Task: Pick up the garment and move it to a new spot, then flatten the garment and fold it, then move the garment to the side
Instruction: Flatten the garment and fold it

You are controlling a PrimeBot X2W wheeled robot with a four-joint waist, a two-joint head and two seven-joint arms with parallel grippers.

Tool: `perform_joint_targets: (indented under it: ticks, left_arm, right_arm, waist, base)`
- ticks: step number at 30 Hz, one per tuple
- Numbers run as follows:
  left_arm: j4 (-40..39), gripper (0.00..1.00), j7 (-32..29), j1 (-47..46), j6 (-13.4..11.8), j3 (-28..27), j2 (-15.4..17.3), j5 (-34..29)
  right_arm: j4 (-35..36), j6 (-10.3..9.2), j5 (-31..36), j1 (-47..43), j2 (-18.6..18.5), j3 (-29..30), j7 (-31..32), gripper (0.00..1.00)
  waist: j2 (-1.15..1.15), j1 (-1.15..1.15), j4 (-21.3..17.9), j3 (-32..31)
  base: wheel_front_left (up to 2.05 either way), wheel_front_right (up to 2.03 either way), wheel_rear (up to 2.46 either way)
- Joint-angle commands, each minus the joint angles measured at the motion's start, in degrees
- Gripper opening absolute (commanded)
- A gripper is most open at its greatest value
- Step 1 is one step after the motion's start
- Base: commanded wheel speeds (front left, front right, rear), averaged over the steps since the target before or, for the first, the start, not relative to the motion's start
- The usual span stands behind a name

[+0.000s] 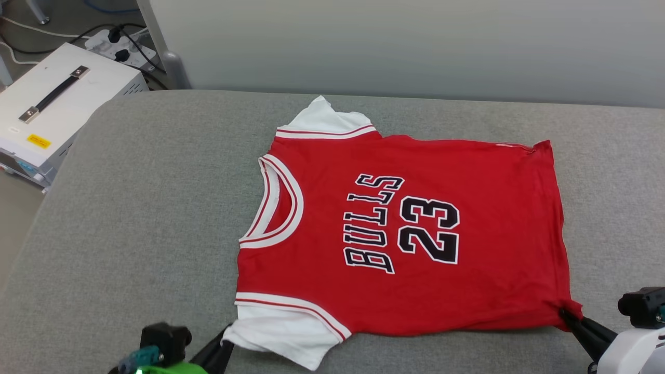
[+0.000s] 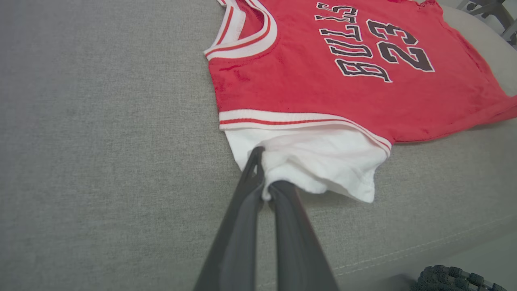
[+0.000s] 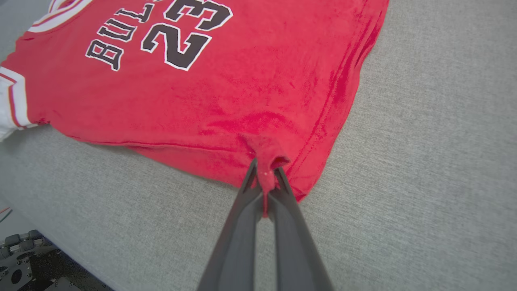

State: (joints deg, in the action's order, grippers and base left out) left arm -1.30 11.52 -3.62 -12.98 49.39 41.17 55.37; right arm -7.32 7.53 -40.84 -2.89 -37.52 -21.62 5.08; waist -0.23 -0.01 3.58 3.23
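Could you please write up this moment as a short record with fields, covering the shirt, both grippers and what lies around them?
garment: red jersey, spread flat, print up, collar toward the robot's left
surface: grey padded top
left gripper: shut on the near white sleeve
right gripper: shut on the near hem corner
fold: not yet made
beyond the surface: white case with a black handle, power strip, far left
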Motion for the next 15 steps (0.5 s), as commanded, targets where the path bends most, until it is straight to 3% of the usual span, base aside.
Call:
perform_joint_targets:
  ticks: [1,15]
  left_arm:
    - [0.51,0.0,-0.57,-2.75,0.88,-0.22,-0.04,-0.74]
    - [9.03,0.0,-4.19,-23.19,8.23,-1.95,-2.75,-5.25]
  right_arm:
    - [0.94,-0.04,0.58,0.13,0.53,0.92,0.58,0.0]
    - [4.97,-0.04,1.77,8.7,3.0,6.86,4.8,0.0]
  waist:
    - [0.23,0.01,-0.23,0.77]
    - [0.23,0.01,-2.77,10.43]
  base:
    - [0.0,0.0,0.0]
    - [0.0,0.0,0.0]
